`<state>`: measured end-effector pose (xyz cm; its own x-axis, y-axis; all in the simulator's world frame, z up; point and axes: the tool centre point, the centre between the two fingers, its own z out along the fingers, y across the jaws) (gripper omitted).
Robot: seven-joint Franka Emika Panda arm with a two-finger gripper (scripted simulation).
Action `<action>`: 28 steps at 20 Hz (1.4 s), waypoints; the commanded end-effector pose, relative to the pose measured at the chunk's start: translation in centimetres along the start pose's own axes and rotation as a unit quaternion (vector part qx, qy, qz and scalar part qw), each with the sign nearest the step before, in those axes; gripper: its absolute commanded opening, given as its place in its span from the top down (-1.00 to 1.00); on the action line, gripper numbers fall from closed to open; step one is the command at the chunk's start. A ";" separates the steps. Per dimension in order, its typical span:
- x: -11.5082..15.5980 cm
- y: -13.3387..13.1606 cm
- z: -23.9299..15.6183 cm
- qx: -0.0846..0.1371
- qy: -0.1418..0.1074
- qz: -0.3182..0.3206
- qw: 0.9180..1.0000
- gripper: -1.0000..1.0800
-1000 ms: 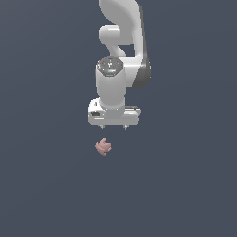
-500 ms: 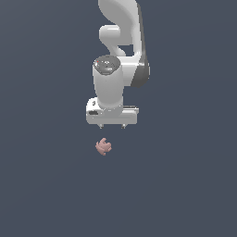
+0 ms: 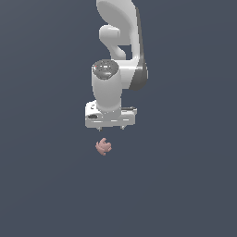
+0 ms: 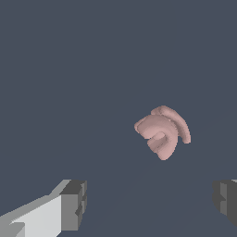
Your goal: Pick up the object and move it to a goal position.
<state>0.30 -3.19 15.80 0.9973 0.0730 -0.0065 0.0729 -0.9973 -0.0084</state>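
The object is a small dusty-pink knobbly blob lying on the dark grey floor. It also shows in the wrist view, ahead of the fingers and apart from them. My white gripper hangs just above and slightly behind the object, a little toward the exterior view's right. Its jaws stand wide open and empty. The fingertips show as grey pads far apart in the wrist view.
The white arm rises behind the gripper to the picture's upper edge. The flat dark grey floor spreads all around with nothing else on it in view.
The gripper and wrist have shifted slightly toward the exterior view's left and a little lower, closer above the object. The object has not moved.
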 end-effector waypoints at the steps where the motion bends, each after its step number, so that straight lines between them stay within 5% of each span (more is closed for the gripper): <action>1: 0.2 0.3 0.4 -0.001 0.000 -0.021 1.000 -0.92; 11: 1.3 2.0 2.8 -0.005 -0.001 -0.140 0.990 -0.92; 28: 2.6 4.6 6.3 -0.005 0.001 -0.311 0.950 -0.92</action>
<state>3.11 -7.39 9.59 0.7748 0.6322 -0.0023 0.6322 -0.7748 -0.0001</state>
